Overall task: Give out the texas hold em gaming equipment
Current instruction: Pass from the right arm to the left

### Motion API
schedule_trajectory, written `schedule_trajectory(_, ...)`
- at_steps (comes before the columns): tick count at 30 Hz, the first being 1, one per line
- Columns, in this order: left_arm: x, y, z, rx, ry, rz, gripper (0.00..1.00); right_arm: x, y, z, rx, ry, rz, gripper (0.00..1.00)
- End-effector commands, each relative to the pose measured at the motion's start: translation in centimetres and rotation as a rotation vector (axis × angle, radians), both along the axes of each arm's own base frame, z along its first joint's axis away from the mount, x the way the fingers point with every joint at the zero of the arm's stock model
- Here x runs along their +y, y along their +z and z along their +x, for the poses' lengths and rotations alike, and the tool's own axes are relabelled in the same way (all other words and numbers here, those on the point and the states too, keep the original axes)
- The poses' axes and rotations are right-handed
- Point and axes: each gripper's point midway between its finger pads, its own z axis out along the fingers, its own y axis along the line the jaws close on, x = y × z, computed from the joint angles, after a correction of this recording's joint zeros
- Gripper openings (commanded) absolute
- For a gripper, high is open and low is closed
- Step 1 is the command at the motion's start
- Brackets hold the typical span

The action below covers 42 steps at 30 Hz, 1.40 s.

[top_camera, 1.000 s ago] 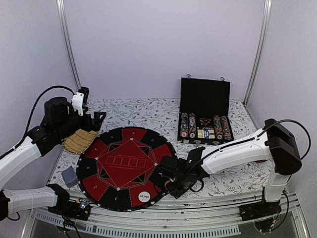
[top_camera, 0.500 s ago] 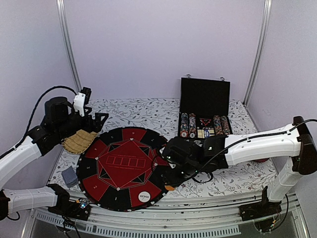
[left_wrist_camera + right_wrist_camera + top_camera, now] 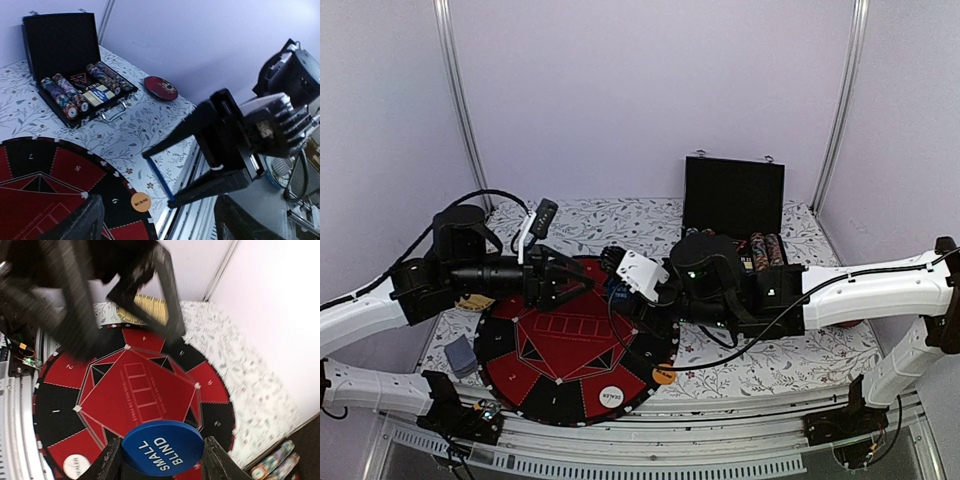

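Observation:
My right gripper point(image 3: 618, 290) is shut on a blue "SMALL BLIND" disc point(image 3: 162, 447) and holds it above the round red-and-black felt board point(image 3: 535, 375). My left gripper point(image 3: 570, 285) is open and empty, its tips pointing at the right gripper over the board. In the left wrist view the blue disc point(image 3: 161, 178) shows edge-on between the right gripper's fingers, just ahead of my left gripper point(image 3: 160, 225). An orange "BIG BLIND" disc point(image 3: 663, 377) lies at the board's right edge. The white "DEALER" disc point(image 3: 611, 396) lies at the board's near edge. A grey-blue card deck point(image 3: 460, 355) lies left of the board.
An open black case point(image 3: 733, 200) with rows of chips stands at the back right. A straw mat point(image 3: 145, 310) lies behind the board on the left. A dark red dish point(image 3: 161, 87) sits right of the case. The floral cloth point(image 3: 790, 355) covers the table.
The right arm has swung left and up from the board's right edge with the blue disc, leaving the orange disc there. The left arm has swung from the straw mat to over the board.

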Motion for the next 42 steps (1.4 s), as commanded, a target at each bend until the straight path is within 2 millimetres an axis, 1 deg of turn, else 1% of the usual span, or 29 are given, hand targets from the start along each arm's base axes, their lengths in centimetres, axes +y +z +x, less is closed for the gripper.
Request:
schedule_trajectory(1, -1.4, -0.9, -2.0, 0.022, -0.045, -0.008, 0.8, 1.3, 1.8, 1.1, -0.2, 0.04, -0.03, 0.34)
schedule_trajectory(3, -1.5, -1.5, -1.5, 0.025, -0.013, 0.007, 0.8, 1.6, 1.1, 1.1, -0.207, 0.046, -0.049, 0.34)
schedule_trajectory(6, -1.5, -2.1, -0.6, 0.027, 0.026, 0.029, 0.72, 1.8, 0.9, 1.2, -0.214, 0.05, -0.048, 0.34)
schedule_trajectory(11, -1.3, -3.4, 0.7, 0.036, 0.093, 0.046, 0.5, 2.0, 0.5, 1.0, -0.206, 0.054, -0.053, 0.34)
schedule_trajectory(12, -1.2, -3.6, 0.9, 0.037, 0.106, 0.053, 0.48, 2.0, 0.4, 1.0, -0.207, 0.055, -0.055, 0.34)
schedule_trajectory(13, -1.2, -3.9, 1.1, 0.04, 0.116, 0.06, 0.48, 2.3, 1.6, 1.1, -0.216, 0.053, -0.033, 0.34)
schedule_trajectory(14, -1.3, -4.1, 1.1, 0.043, 0.114, 0.062, 0.48, 2.5, 1.9, 1.1, -0.219, 0.053, -0.027, 0.34)
schedule_trajectory(20, -2.1, -4.6, 0.5, 0.068, 0.063, 0.036, 0.48, 2.9, 1.8, 1.1, -0.228, 0.057, -0.039, 0.34)
schedule_trajectory(23, -2.4, -5.1, 0.4, 0.082, 0.049, 0.041, 0.42, 3.2, 1.9, 1.1, -0.235, 0.06, -0.041, 0.34)
schedule_trajectory(25, -2.8, -5.3, 0.2, 0.09, 0.027, 0.038, 0.34, 3.4, 1.8, 1.1, -0.233, 0.068, -0.038, 0.34)
schedule_trajectory(26, -2.9, -5.3, 0.1, 0.091, 0.018, 0.036, 0.27, 3.4, 1.8, 1.0, -0.235, 0.069, -0.038, 0.34)
schedule_trajectory(28, -3.0, -5.3, -0.1, 0.094, 0.005, 0.033, 0.03, 3.4, 1.7, 1.1, -0.237, 0.066, -0.043, 0.34)
schedule_trajectory(29, -3.0, -5.2, -0.2, 0.095, 0.001, 0.03, 0.0, 3.4, 1.6, 1.2, -0.239, 0.063, -0.044, 0.34)
schedule_trajectory(32, -2.8, -4.6, -0.6, 0.099, -0.007, 0.0, 0.0, 3.2, 1.2, 1.3, -0.241, 0.055, -0.054, 0.34)
schedule_trajectory(34, -2.2, -4.5, -0.5, 0.11, 0.028, -0.021, 0.0, 2.9, 0.9, 1.5, -0.24, 0.041, -0.063, 0.39)
schedule_trajectory(35, -1.8, -4.5, -0.3, 0.116, 0.058, -0.03, 0.0, 2.7, 0.7, 1.6, -0.239, 0.028, -0.067, 0.45)
schedule_trajectory(37, -0.3, -5.3, 0.9, 0.14, 0.162, -0.024, 0.0, 2.1, 0.7, 1.8, -0.226, 0.002, -0.056, 0.57)
schedule_trajectory(38, 0.4, -6.0, 1.4, 0.17, 0.205, -0.014, 0.0, 1.6, 0.0, 1.7, -0.214, -0.002, -0.064, 0.64)
schedule_trajectory(39, 1.5, -6.9, 2.2, 0.21, 0.256, -0.008, 0.0, 1.1, -0.1, 1.7, -0.197, -0.009, -0.06, 0.72)
schedule_trajectory(40, 2.7, -7.9, 2.9, 0.264, 0.308, -0.001, 0.0, 0.8, -0.3, 1.7, -0.177, -0.012, -0.058, 0.77)
schedule_trajectory(42, 5.5, -10.1, 3.9, 0.367, 0.41, 0.007, 0.0, -0.2, -0.6, 2.0, -0.123, -0.04, -0.055, 0.84)
